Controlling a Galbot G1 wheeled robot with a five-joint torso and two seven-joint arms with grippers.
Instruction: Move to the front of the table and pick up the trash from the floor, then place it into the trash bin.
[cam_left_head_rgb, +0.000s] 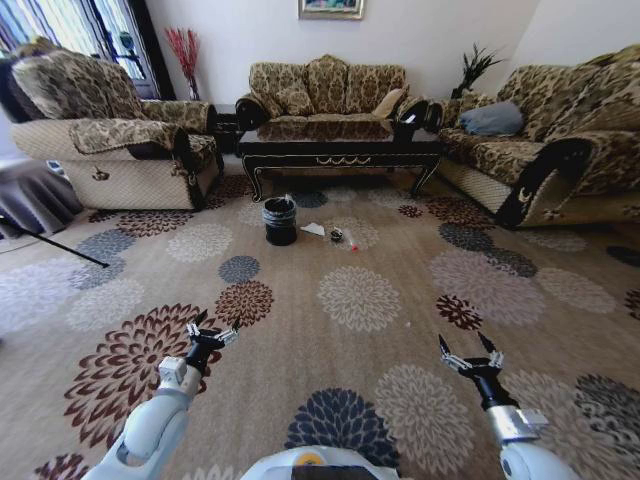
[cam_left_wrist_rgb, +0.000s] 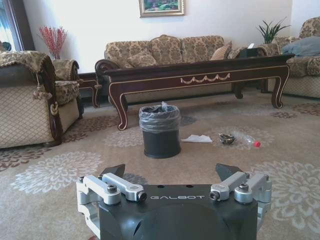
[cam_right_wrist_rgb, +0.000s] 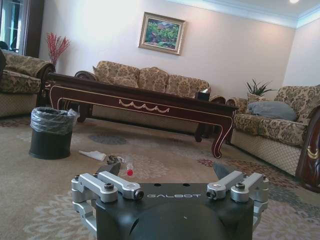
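The dark-brown table (cam_left_head_rgb: 340, 148) (cam_left_wrist_rgb: 200, 76) (cam_right_wrist_rgb: 140, 102) stands ahead before the sofa. The black trash bin (cam_left_head_rgb: 280, 221) (cam_left_wrist_rgb: 160, 131) (cam_right_wrist_rgb: 50, 133) with a clear liner sits on the carpet in front of it. Right of the bin lies the trash: a white paper piece (cam_left_head_rgb: 314, 229) (cam_left_wrist_rgb: 196, 138) (cam_right_wrist_rgb: 93, 155), a dark wrapper (cam_left_head_rgb: 337, 236) (cam_left_wrist_rgb: 227, 138) (cam_right_wrist_rgb: 113, 160) and a clear bottle with a red cap (cam_left_head_rgb: 351, 240) (cam_left_wrist_rgb: 246, 138) (cam_right_wrist_rgb: 129, 166). My left gripper (cam_left_head_rgb: 212, 332) (cam_left_wrist_rgb: 170, 176) and right gripper (cam_left_head_rgb: 470, 356) (cam_right_wrist_rgb: 165, 175) are open, held low, far short of the trash.
An armchair (cam_left_head_rgb: 110, 135) stands at the left, a three-seat sofa (cam_left_head_rgb: 330, 90) behind the table, and another sofa (cam_left_head_rgb: 560, 140) at the right. A dark rod (cam_left_head_rgb: 60, 247) lies on the floor at the left. Patterned carpet stretches between me and the bin.
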